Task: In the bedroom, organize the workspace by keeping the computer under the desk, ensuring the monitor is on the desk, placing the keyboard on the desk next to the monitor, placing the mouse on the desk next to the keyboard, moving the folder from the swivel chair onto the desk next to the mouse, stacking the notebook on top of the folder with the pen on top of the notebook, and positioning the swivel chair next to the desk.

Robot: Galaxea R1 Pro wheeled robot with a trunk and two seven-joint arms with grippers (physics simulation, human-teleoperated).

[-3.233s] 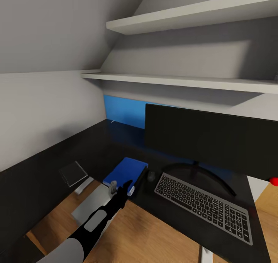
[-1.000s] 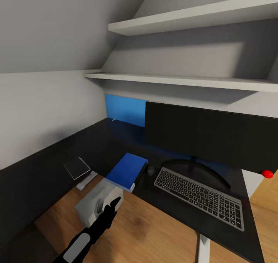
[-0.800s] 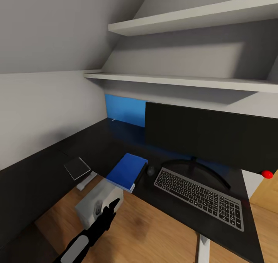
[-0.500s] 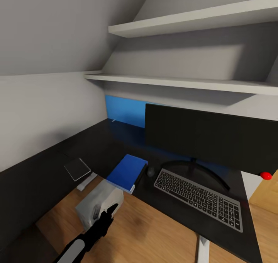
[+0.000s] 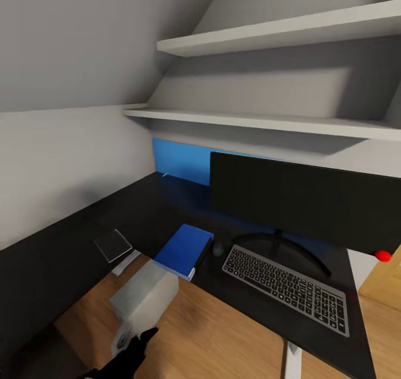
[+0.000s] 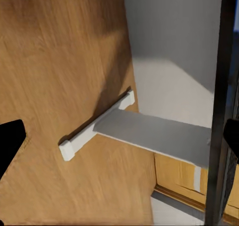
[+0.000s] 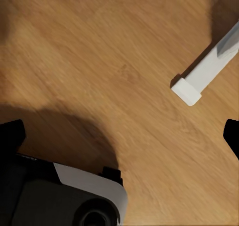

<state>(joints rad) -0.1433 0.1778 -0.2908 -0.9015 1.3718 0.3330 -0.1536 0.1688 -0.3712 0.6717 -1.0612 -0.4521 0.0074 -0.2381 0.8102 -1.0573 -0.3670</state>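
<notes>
The left arm shows in the head view as a black tip low at about 7 o'clock, reaching up and forward from the frame's bottom edge toward the computer. The left gripper (image 5: 146, 334) is close in front of the computer's near end; whether they touch cannot be told. In the left wrist view the gripper's two black fingertips (image 6: 10, 138) sit far apart at opposite edges with nothing between them, so the hand is spread and released. In the right wrist view the right gripper (image 7: 122, 131) is also spread wide and holds nothing, hanging over the wood floor (image 7: 99, 51) near a white desk foot (image 7: 196, 81).

The computer (image 5: 146, 295) is a light grey box lying on the floor at about 7 o'clock, partly under the front edge of the desk (image 5: 67, 239). Its long axis runs from the lower left toward the upper right, and its near end faces the gripper.

On the glossy black desk, the folder (image 5: 184, 249) is a flat bright blue rectangle near the centre, its long axis running from 7 o'clock to 1 o'clock, its near corner overhanging the desk edge above the computer. The notebook (image 5: 112, 245) lies at 8 o'clock, well apart from the folder. The mouse (image 5: 218, 248) sits between folder and keyboard. The keyboard (image 5: 287, 296) slants toward 4 o'clock in front of the monitor (image 5: 301, 200), a wide black screen.
</notes>
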